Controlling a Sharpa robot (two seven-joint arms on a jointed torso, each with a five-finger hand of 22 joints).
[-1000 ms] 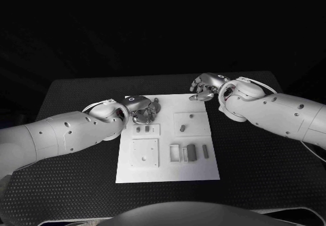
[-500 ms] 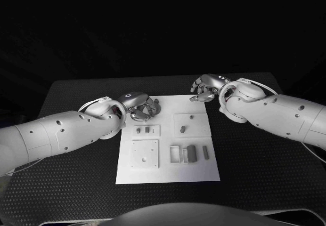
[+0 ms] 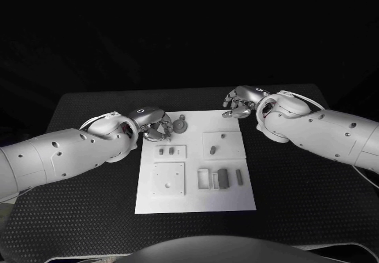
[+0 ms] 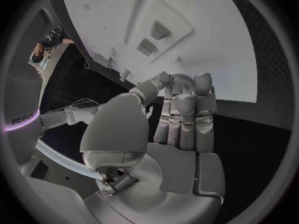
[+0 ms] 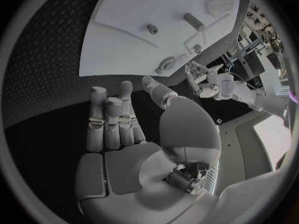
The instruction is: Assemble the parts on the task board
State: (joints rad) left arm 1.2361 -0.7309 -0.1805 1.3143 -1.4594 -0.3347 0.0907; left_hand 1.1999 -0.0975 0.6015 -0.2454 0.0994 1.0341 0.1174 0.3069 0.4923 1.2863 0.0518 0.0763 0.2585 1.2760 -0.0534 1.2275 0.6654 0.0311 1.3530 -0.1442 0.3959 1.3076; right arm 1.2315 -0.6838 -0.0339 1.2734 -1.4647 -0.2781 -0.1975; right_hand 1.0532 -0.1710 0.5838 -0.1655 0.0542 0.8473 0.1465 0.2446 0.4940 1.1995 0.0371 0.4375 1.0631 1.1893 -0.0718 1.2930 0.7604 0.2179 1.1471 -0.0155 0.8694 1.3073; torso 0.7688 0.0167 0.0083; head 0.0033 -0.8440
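Note:
The white task board [image 3: 194, 194] lies in the middle of the black table. A round grey part [image 3: 181, 126] lies flat near the board's far left corner. My left hand [image 3: 155, 129] hovers just left of it at the board's edge, fingers loosely bent and holding nothing. In the left wrist view the fingers [image 4: 186, 109] lie side by side above the board [image 4: 206, 45] with nothing between them. My right hand [image 3: 239, 103] hangs over the far right corner, fingers [image 5: 112, 119] partly bent and empty. Small parts [image 3: 166, 150] and a peg [image 3: 212, 148] stand mid-board.
Near the board's front sit a square plate [image 3: 168, 178], a white frame [image 3: 203, 178] and two dark upright pieces [image 3: 222, 177]. Black table [image 3: 300, 186] extends on both sides of the board. My right wrist view shows the round part [image 5: 167, 63] at the board's rim.
My left hand has drawn back to the left off the round grey part, which now lies uncovered on the board. The right hand has stayed in place.

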